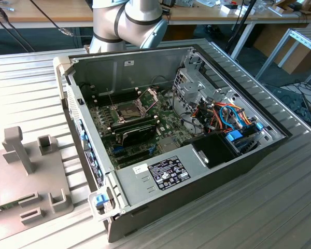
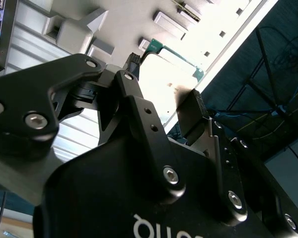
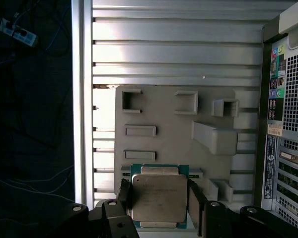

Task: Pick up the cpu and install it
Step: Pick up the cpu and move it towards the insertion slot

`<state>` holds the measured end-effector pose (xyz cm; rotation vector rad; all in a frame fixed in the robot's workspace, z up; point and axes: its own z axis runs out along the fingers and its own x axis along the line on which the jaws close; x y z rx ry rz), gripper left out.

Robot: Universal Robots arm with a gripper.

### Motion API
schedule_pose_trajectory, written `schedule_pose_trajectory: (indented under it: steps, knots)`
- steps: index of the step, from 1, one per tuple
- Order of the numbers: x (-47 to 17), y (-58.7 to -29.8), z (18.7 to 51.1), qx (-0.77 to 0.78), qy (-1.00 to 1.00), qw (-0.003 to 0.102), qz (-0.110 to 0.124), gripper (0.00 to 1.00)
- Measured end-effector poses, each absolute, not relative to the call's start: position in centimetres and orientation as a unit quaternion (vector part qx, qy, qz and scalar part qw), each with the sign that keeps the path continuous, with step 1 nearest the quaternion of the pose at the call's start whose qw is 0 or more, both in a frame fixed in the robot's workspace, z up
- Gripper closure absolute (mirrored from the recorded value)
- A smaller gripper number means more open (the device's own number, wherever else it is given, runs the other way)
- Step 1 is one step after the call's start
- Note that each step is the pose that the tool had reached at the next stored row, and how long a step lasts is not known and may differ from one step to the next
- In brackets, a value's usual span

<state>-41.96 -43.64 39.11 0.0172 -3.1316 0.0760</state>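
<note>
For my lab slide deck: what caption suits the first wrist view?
Gripper holding the cpu above the grey fixture plate beside the computer case.

A lab: cabled workbenches (image 1: 41, 15), slatted metal table (image 1: 31, 78), opened computer case (image 1: 129, 65).

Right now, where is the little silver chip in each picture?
Exterior view: too hard to pick out here; look toward the grey tray at the exterior view's left.
First wrist view: the cpu is held in the gripper above the grey tray, near its two long slots.
Second wrist view: the cpu is washed out by glare, its green edge showing, over the same tray.
Shared landmark: the grey tray.
</note>
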Motion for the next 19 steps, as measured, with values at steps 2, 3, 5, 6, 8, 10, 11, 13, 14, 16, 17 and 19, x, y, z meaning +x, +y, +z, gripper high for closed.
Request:
schedule_pose_trajectory:
  steps: [2, 3, 5, 6, 8, 10, 11, 13, 14, 16, 17, 19]
  knots:
    - [-42.0, -43.6, 39.1, 0.006, -1.0, 0.004, 0.024, 0.45]
    - [-42.0, -43.6, 39.1, 0.006, -1.0, 0.004, 0.024, 0.45]
    - [-42.0, -43.6, 39.1, 0.006, -1.0, 0.004, 0.024, 0.45]
    - [-41.9, -43.6, 39.1, 0.006, -1.0, 0.005, 0.024, 0.45]
    - [-41.8, -43.6, 39.1, 0.006, -1.0, 0.005, 0.024, 0.45]
    - [-41.6, -43.6, 39.1, 0.006, -1.0, 0.004, 0.024, 0.45]
    - [-41.4, -43.6, 39.1, 0.006, -1.0, 0.005, 0.024, 0.45]
    - [-41.1, -43.6, 39.1, 0.006, -1.0, 0.005, 0.024, 0.45]
    - [-41.0, -43.6, 39.1, 0.006, -1.0, 0.005, 0.024, 0.45]
    - [-40.7, -43.6, 39.1, 0.006, -1.0, 0.004, 0.024, 0.45]
    - [-40.6, -43.6, 39.1, 0.006, -1.0, 0.004, 0.024, 0.45]
    - [-40.4, -43.6, 39.1, 0.006, -1.0, 0.005, 0.024, 0.45]
